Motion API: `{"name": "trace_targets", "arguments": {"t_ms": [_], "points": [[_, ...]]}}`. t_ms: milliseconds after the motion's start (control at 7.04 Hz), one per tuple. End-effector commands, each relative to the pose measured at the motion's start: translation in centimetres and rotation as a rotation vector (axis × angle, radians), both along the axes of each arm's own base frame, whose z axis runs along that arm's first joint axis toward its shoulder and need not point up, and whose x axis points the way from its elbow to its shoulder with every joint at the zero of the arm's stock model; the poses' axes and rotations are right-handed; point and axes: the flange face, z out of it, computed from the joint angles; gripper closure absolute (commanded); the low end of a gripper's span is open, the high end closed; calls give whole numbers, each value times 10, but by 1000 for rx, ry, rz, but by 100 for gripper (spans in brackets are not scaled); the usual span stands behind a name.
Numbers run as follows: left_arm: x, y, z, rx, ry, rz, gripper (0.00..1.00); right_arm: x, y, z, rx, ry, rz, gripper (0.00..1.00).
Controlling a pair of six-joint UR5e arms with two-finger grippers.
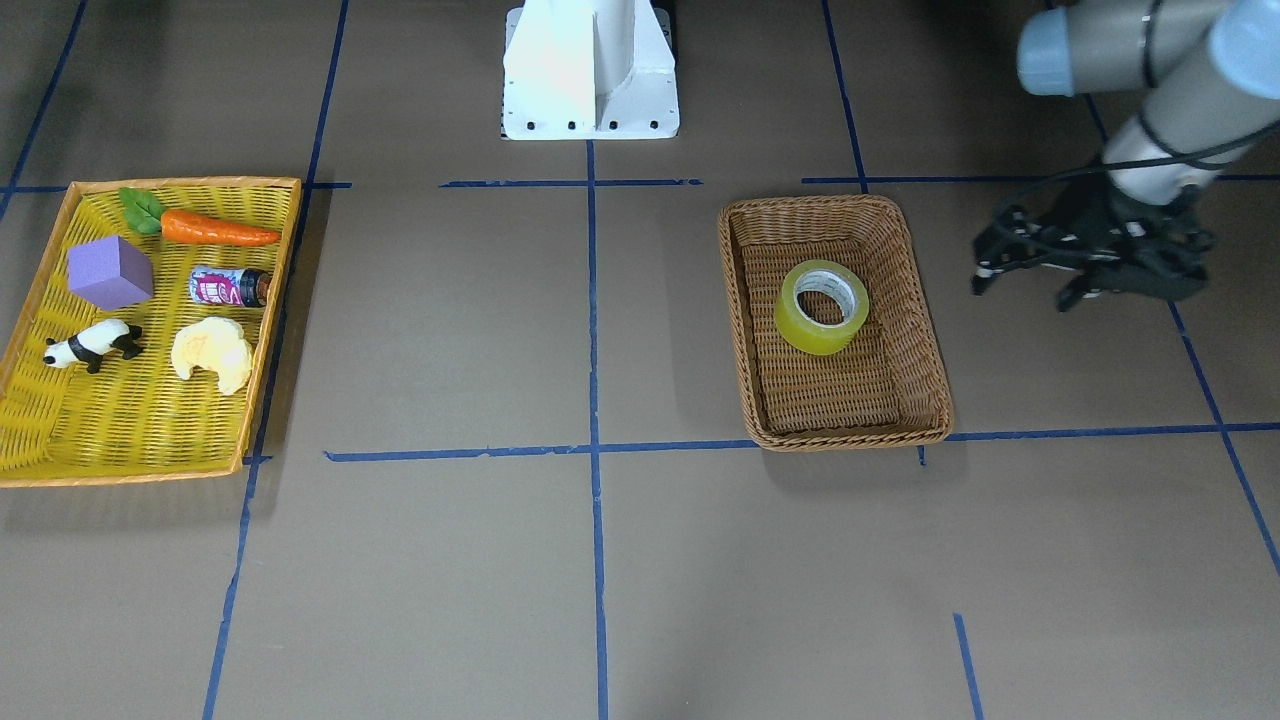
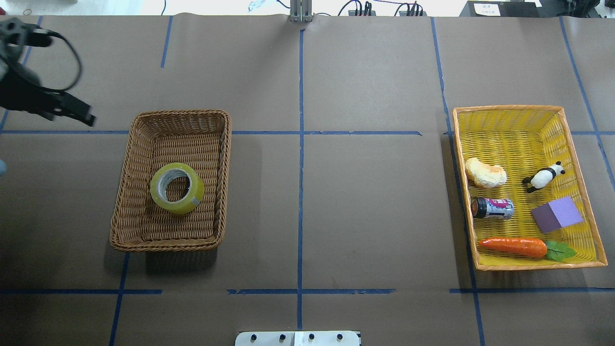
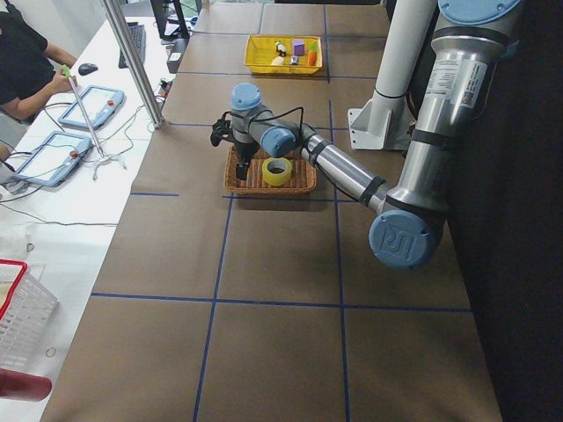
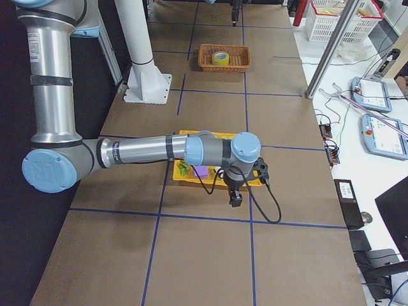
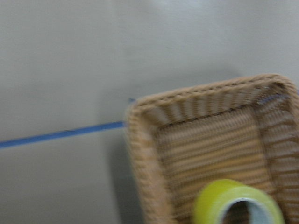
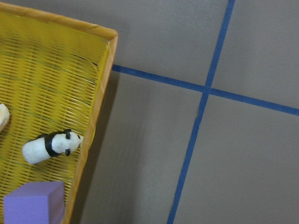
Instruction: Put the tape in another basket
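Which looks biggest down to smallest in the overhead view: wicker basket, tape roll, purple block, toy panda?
1. wicker basket
2. tape roll
3. purple block, only slightly smaller than the tape
4. toy panda

No legible text anywhere.

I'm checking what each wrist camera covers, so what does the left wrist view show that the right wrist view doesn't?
Only the left wrist view shows the brown wicker basket with the yellow-green tape lying inside it, the picture being blurred. Only the right wrist view shows the yellow tray, with the toy panda and the purple block in it. Both show the brown table surface marked with blue lines.
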Motion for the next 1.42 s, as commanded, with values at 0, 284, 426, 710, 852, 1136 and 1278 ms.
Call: {"name": "trace_targets", "arguments": {"t_ms": [0,284,426,710,852,1136,1278], "points": [[-84,-5,73,-10,-25,2,0,24,10,39,-51,-6,49,0],[-144,-14,159,-80,-38,-2,0,24,2,35,-69,2,100,0],[-183,-15,206,-97,-61,12,0,23,1,32,-93,-4,142,0],[-229,-4,252,-117,-79,62,0,23,0,28,-97,-6,156,0],[-238,1,260,-127,-79,82,0,23,0,28,-98,-9,157,0],[-243,6,265,-162,-77,85,0,23,0,27,-97,-12,157,0],[-243,8,254,-174,-76,85,0,22,0,26,-99,-27,158,0]]}}
